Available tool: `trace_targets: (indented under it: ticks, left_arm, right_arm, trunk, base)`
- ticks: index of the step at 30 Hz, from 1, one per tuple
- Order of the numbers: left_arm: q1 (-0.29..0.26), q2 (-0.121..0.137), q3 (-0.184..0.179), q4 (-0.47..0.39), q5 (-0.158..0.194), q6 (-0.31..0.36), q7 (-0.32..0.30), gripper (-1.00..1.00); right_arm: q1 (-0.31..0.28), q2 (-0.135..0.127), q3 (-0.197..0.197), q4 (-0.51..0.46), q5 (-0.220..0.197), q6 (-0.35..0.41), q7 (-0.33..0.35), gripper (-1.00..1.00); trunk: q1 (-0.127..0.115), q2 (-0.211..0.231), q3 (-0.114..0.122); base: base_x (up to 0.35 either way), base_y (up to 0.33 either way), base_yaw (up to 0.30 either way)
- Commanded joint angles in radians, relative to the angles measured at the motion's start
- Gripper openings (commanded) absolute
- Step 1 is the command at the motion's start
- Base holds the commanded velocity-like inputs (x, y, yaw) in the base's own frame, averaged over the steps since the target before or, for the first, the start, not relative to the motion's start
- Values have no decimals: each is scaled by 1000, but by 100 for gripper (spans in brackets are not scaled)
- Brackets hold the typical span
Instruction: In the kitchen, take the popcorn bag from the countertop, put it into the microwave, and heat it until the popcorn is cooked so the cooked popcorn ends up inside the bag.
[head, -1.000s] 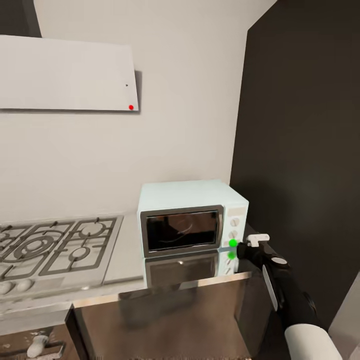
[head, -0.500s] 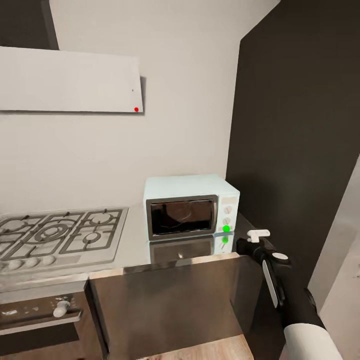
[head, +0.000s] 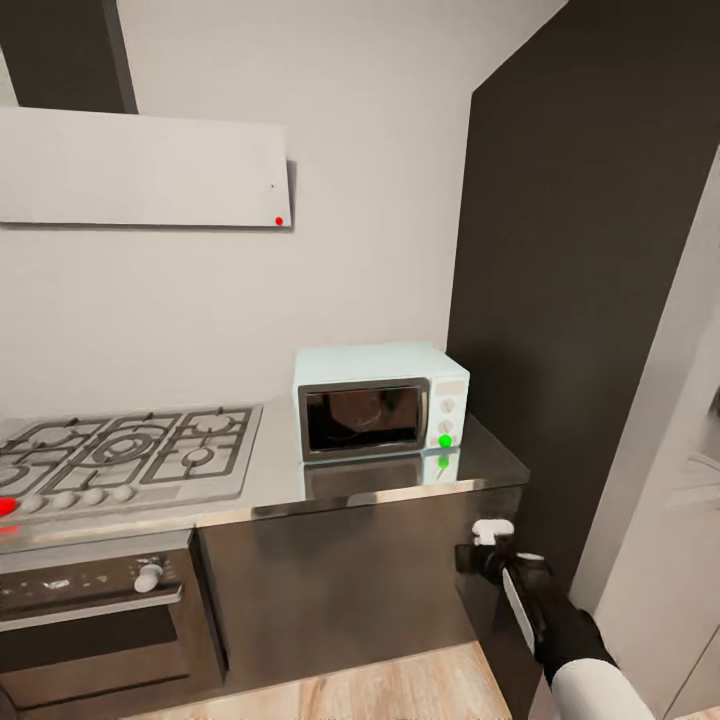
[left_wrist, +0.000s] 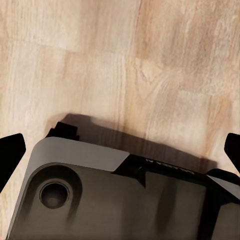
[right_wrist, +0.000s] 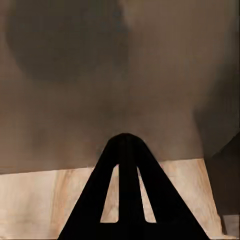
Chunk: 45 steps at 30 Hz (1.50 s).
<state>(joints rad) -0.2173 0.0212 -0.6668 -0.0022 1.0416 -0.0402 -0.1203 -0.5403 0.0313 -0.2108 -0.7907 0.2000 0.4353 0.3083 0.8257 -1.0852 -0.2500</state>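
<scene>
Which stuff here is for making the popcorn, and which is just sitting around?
For the job:
microwave, door shut
countertop
right gripper, shut

Just around:
gas hob
oven
hood
black tall cabinet

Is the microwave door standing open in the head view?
No: the microwave sits on the countertop with its dark glass door flush in the dark grey frame, closed.

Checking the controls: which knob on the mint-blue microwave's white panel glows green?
The lowest knob on the pale mint-blue microwave; the knobs above it stay white.
</scene>
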Motion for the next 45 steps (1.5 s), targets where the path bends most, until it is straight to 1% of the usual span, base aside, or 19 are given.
trace_targets:
  ticks: [1, 2, 3, 4, 5, 6, 7, 8, 9, 11, 13, 14, 45]
  left_arm:
    - [0, 0, -8, 1, 9, -2, -4, 100]
    - [0, 0, -8, 1, 9, -2, -4, 100]
    - [0, 0, -8, 1, 9, -2, -4, 100]
    - [0, 0, -8, 1, 9, -2, -4, 100]
    - [0, 0, -8, 1, 9, -2, -4, 100]
    - [0, 0, -8, 1, 9, -2, -3, 100]
    - [0, 0, -8, 1, 9, -2, -3, 100]
    - [0, 0, -8, 1, 9, -1, -3, 100]
    - [0, 0, -8, 1, 9, -1, -3, 100]
    - [0, 0, -8, 1, 9, -1, -2, 100]
    - [0, 0, -8, 1, 9, -1, -2, 100]
    - [0, 39, -10, -5, -8, -2, -2, 100]
    - [0, 39, -10, -5, -8, -2, -2, 100]
  right_arm:
    - [-1, -4, -8, 253, 72, -103, -18, -100]
    - [-1, -7, -8, 364, 98, -167, -39, -100]
    - [-1, -9, -8, 472, 114, -229, -77, -100]
    - [-1, -10, -8, 578, 123, -282, -124, -100]
    - [-1, -11, -8, 653, 126, -318, -155, -100]
    - [5, -13, -6, 739, 129, -376, -193, -100]
    - [5, -17, -5, 769, 132, -407, -209, -100]
    - [5, -33, -5, 799, 143, -445, -229, -100]
    - [11, -45, -4, 810, 150, -460, -235, -100]
    - [60, -64, -5, 818, 156, -472, -241, -100]
    - [117, -70, -5, 820, 156, -478, -243, -100]
    - [298, -37, -15, 815, 148, -492, -311, -100]
    - [298, -36, -13, 815, 151, -492, -311, -100]
  trunk:
    - [0, -1, -1]
    - [0, -1, -1]
    - [0, -1, -1]
    - [0, -1, -1]
    - [0, -1, -1]
    - [0, -1, -1]
    - [0, -1, -1]
    - [0, -1, -1]
    - [0, -1, -1]
    - [0, -1, -1]
    - [0, -1, -1]
    - [0, -1, -1]
    - [0, -1, -1]
  base:
    - [-1, 0, 0]
    - [0, 0, 0]
    - [0, 0, 0]
    - [0, 0, 0]
    - [0, 0, 0]
    - [0, 0, 0]
    - [0, 0, 0]
    - [0, 0, 0]
    - [0, 0, 0]
    - [0, 0, 0]
    - [0, 0, 0]
    - [0, 0, 0]
    - [0, 0, 0]
